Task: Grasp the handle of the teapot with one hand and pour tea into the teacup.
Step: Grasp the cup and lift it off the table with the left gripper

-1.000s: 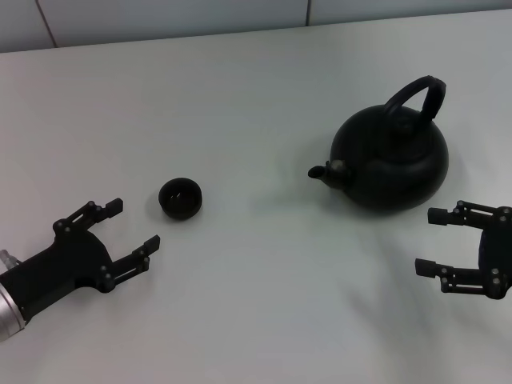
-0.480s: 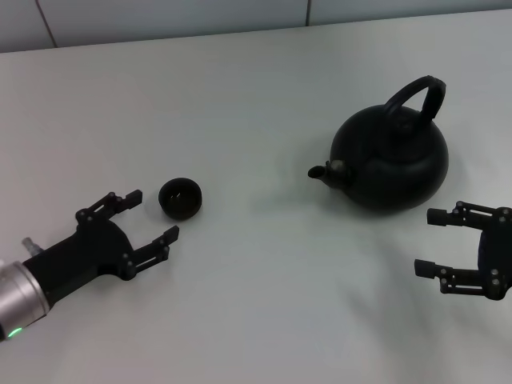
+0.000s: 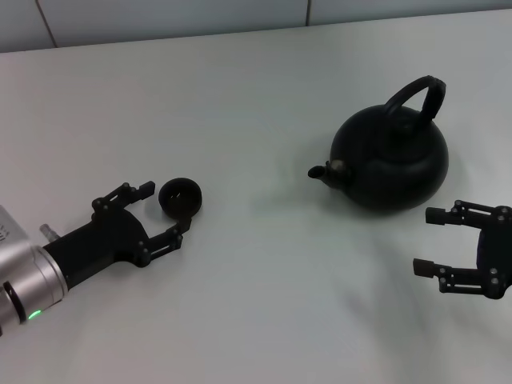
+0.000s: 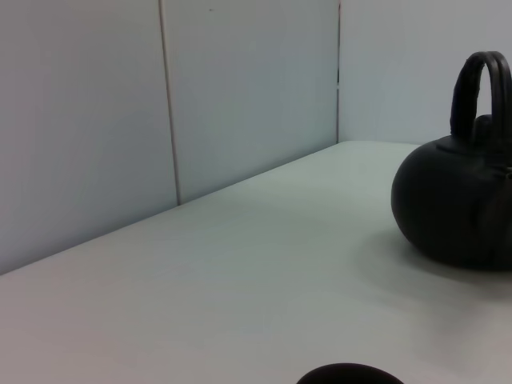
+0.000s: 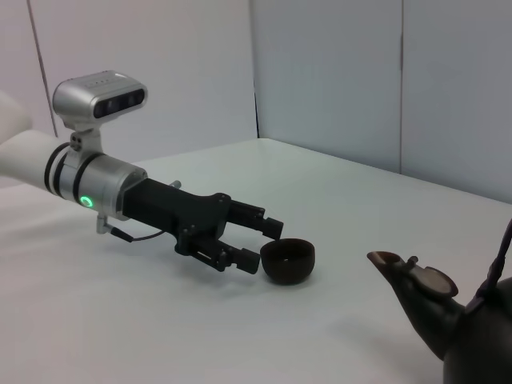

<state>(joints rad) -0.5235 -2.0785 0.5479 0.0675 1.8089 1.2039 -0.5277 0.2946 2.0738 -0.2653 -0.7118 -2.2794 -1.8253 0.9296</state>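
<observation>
The matte-black teapot (image 3: 390, 164) stands on the table at the right, its spout pointing left and its arched handle (image 3: 416, 92) upright over the lid. The small dark teacup (image 3: 180, 197) sits at the left. My left gripper (image 3: 166, 208) is open just short of the teacup, one fingertip on each side of its near rim. In the right wrist view that left gripper (image 5: 260, 242) reaches the teacup (image 5: 288, 262), with the teapot (image 5: 472, 352) at the edge. My right gripper (image 3: 424, 240) is open, low and in front of the teapot, touching nothing. The left wrist view shows the teapot (image 4: 456, 208) and the teacup's rim (image 4: 348, 374).
The white table (image 3: 256, 304) runs back to a grey panelled wall (image 3: 160, 16) along its far edge. Bare tabletop lies between the teacup and the teapot's spout.
My left arm has slid forward and to the right, bringing its open fingers up to the teacup. The right gripper, teapot and teacup have not moved.
</observation>
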